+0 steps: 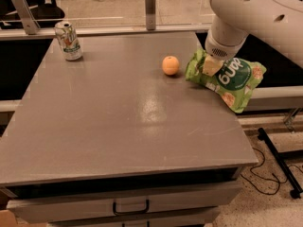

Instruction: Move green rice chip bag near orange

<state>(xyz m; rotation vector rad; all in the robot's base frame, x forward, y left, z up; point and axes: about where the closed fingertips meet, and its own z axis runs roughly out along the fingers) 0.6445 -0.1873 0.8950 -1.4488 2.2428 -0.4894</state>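
The green rice chip bag [234,79] lies at the table's right edge, its right end hanging past the edge. My gripper [211,66] comes down from the white arm at the upper right and is opening at the bag's left end. The orange [170,65] sits on the table just left of the bag, a small gap between them.
A white-and-green drink can [68,40] stands at the table's [118,126] back left corner. A metal post [150,6] stands behind the back edge. A drawer with a handle [130,207] is below the front edge. Cables and a stand leg [279,160] lie on the floor to the right.
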